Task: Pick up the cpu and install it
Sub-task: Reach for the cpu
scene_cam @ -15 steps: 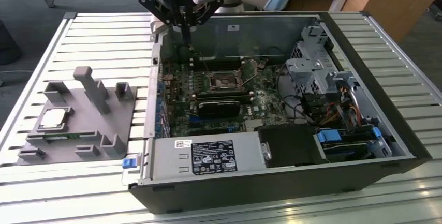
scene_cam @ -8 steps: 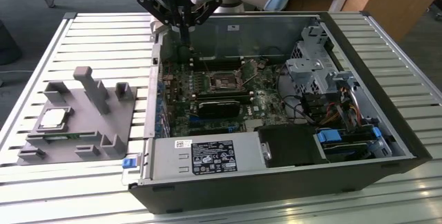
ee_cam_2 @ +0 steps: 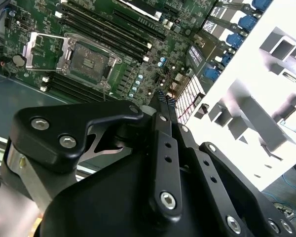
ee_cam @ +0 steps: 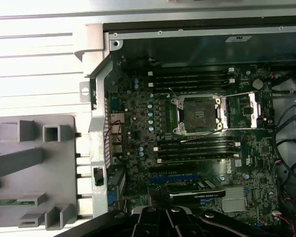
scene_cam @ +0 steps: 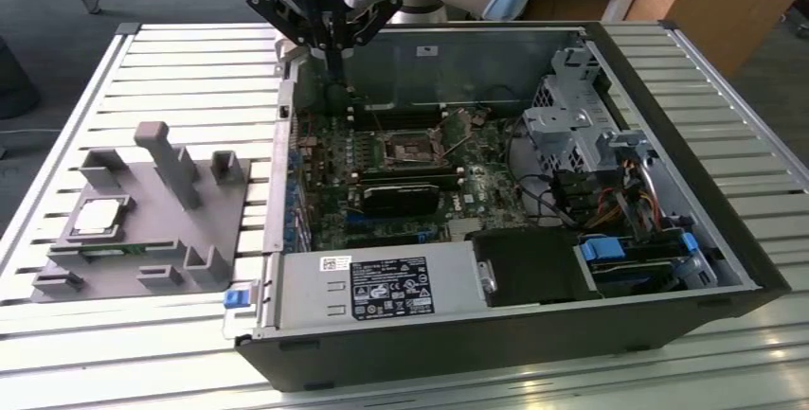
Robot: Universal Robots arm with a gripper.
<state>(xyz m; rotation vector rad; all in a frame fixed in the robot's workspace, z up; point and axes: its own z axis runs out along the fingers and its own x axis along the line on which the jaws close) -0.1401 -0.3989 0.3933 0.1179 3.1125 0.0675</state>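
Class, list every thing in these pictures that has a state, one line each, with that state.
cpu, lying on the grey holder, not picked up.
socket, open and empty.
computer case, side open, motherboard exposed.
gripper, shut, holding nothing.

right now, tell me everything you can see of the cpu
The cpu is a small flat square chip with a silvery-grey metal top and a pale rim. It lies flat, top up, in a recess of the grey holder on the slatted table, at the exterior view's left of the open computer case. The holder alone touches it; nothing grips it.
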